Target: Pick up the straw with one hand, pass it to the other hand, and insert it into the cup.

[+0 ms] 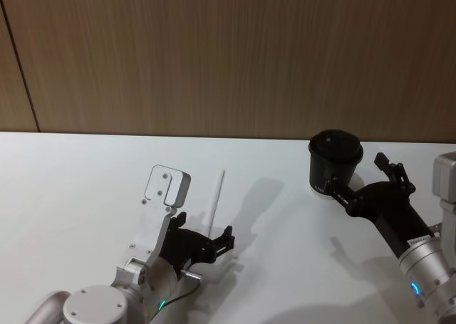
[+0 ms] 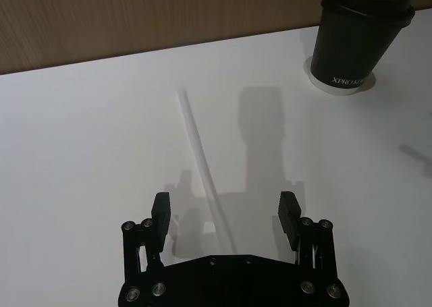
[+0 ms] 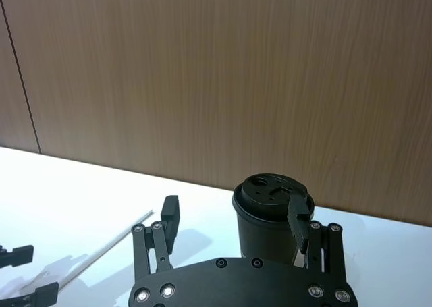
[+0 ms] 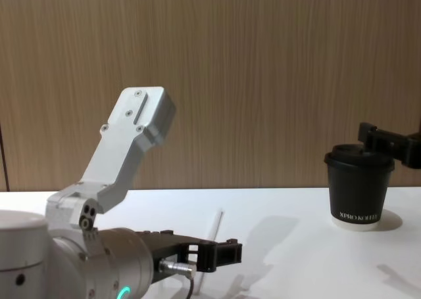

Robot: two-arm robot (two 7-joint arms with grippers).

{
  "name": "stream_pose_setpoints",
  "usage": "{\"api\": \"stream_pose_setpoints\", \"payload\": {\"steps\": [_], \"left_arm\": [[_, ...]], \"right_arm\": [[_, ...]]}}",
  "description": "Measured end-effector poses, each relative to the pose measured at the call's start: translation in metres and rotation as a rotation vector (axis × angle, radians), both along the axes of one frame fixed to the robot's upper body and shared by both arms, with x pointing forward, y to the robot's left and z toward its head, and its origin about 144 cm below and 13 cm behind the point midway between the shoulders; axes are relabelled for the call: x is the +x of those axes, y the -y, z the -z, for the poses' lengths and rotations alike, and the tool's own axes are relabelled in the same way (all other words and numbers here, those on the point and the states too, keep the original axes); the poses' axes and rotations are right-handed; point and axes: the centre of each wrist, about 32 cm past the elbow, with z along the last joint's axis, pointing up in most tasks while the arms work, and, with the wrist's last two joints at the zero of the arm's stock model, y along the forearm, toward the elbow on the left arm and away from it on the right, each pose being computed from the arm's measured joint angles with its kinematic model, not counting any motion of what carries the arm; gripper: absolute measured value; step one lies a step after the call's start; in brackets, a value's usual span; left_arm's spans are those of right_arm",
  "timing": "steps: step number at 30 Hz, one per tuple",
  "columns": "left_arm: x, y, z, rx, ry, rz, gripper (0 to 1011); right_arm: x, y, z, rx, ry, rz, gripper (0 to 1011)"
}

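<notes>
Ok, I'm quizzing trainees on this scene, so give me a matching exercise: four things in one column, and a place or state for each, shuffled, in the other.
1. thin white straw
2. black paper cup with domed lid
3. left gripper
4. right gripper

A. open, close by the cup
B. lying flat on the white table
C. open, straddling the straw
D. standing upright, lid on

Pairs: 1-B, 2-D, 3-C, 4-A.
</notes>
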Motion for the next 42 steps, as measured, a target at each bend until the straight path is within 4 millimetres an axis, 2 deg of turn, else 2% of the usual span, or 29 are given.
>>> {"api": "stream_pose_setpoints", "payload": {"steps": [18, 42], "left_arm": [[0.001, 0.011, 0.002, -0.004, -0.024, 0.012, 1003], [0.001, 0.008, 0.005, -0.033, -0.05, -0.026, 1003]], "right_arm": [[0.0, 0.0, 0.0, 0.0, 0.0, 0.0, 1001], [0.0, 0.0, 0.0, 0.0, 0.0, 0.0, 1001]]}}
